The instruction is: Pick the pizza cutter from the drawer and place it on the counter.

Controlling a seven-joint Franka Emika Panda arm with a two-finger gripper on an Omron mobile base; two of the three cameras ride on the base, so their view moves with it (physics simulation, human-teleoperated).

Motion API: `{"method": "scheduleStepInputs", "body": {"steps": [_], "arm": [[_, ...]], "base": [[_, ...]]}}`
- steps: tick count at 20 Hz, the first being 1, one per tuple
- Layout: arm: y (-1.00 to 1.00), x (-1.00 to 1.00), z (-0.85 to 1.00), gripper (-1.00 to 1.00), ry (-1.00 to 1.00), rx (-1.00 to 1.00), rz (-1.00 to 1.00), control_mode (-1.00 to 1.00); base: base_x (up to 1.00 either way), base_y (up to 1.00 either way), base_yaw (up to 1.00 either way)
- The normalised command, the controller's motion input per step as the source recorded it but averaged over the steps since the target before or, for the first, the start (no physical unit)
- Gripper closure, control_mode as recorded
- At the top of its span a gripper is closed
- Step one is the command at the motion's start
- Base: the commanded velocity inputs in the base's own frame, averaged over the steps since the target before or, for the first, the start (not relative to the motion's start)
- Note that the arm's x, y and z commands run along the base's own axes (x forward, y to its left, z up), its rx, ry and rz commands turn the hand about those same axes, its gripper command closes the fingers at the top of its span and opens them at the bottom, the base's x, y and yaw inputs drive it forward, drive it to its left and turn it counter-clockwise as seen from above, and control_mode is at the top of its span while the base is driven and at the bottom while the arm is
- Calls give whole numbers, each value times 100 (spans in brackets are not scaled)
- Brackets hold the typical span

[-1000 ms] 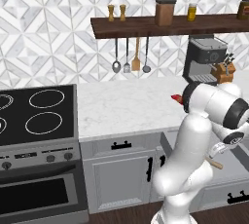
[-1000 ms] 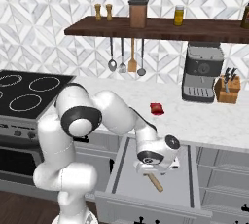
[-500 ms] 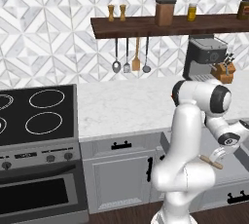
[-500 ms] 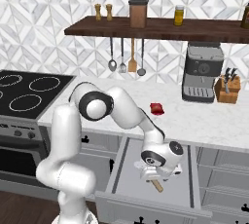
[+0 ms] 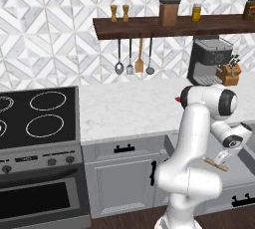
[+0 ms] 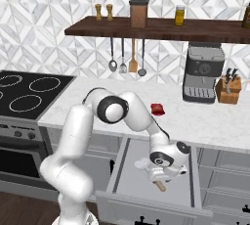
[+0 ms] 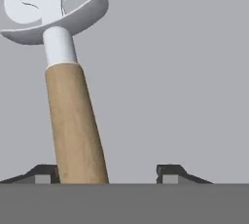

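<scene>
A: How many things are sitting around the robot right now?

B: One cutter (image 6: 152, 174), lying in the one open drawer (image 6: 128, 177). One red packet (image 6: 157, 109) is resting on the desk (image 6: 205, 123). On the shelf (image 6: 161, 26) two small shakers, one brown canister and one yellow jar are standing, and four utensils are hanging below it. One coffee machine (image 6: 202, 73) and one knife block (image 6: 229, 88) are standing at the far right of the desk.

A: What is the cutter looking like?

B: In the hand view the cutter (image 7: 63, 82) is showing a light-brown wooden handle, a short white collar, then a silver guard and a round wheel at the far end. It is lying flat on the pale grey drawer floor (image 7: 185, 72).

A: And the end effector?

B: The end effector (image 7: 109, 172) is hanging low over the drawer with its jaws wide apart. The handle is lying between them, hard against the left finger (image 7: 44, 173) and well apart from the right one. It is not gripping anything. From the left base view the end effector (image 5: 224, 157) is hovering just above the cutter (image 5: 215, 163).
</scene>
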Motion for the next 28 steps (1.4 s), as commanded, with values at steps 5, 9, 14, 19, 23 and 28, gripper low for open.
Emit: {"method": "scheduleStepInputs", "body": {"steps": [5, 9, 14, 19, 23, 28], "arm": [[16, -8, -86, 100, -17, -1, 0, -100], [21, -45, -50, 100, -40, -5, 0, -100], [30, -28, 7, 100, -20, -7, 6, -100], [2, -21, 100, 100, 6, -3, 24, -100], [0, -31, 100, 100, 10, -5, 36, -100], [0, -20, 100, 100, 1, -1, 29, -100]], "base": [[0, 0, 0], [0, 0, 0], [0, 0, 0], [0, 0, 0], [0, 0, 0], [0, 0, 0]]}}
